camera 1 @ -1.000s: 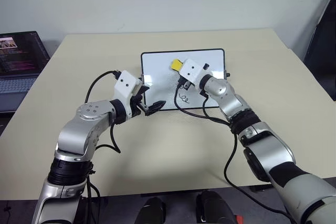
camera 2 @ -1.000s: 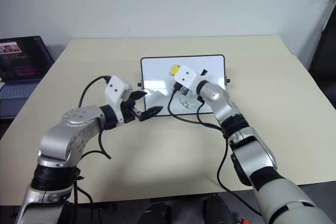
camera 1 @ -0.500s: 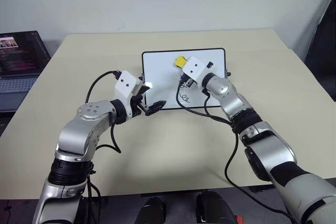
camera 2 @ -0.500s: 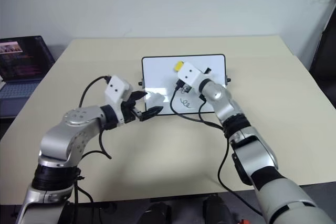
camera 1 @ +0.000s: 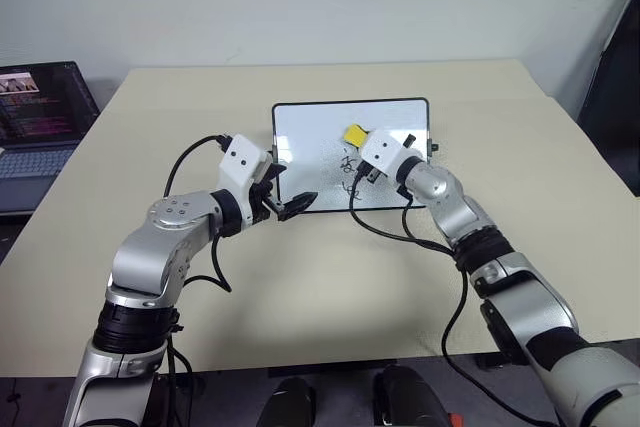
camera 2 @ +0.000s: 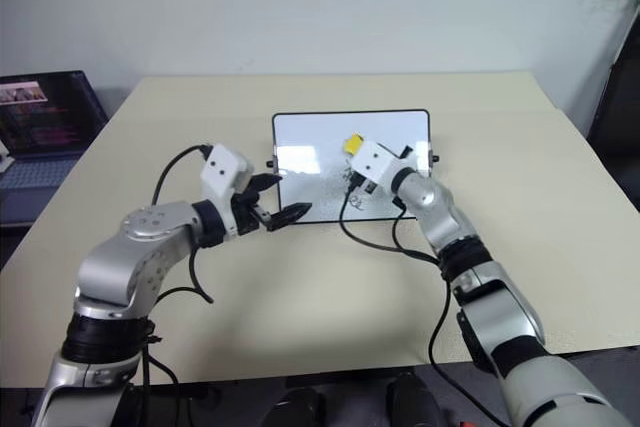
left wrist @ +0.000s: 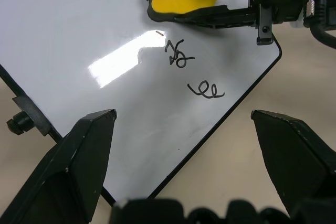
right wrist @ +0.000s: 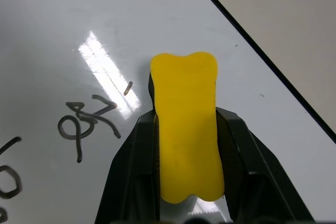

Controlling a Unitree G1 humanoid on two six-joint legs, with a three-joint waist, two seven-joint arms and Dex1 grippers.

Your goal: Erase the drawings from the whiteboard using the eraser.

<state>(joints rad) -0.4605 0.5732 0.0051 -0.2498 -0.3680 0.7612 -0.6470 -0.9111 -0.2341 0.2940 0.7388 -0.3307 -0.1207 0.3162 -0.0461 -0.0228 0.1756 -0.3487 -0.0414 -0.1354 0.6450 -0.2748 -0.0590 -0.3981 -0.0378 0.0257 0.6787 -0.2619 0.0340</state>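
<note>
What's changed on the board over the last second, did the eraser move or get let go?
The right hand, shut on the eraser, slid it down the whiteboard toward the robot and slightly rightward, beside the drawings. No release. Two scribbles remain near the lower edge. The left hand stayed open at the board's near left corner; the laptop is unchanged.

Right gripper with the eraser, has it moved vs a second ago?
Yes. The right gripper, shut on the eraser, slid toward the robot and rightward across the whiteboard, away from its far edge.
</note>
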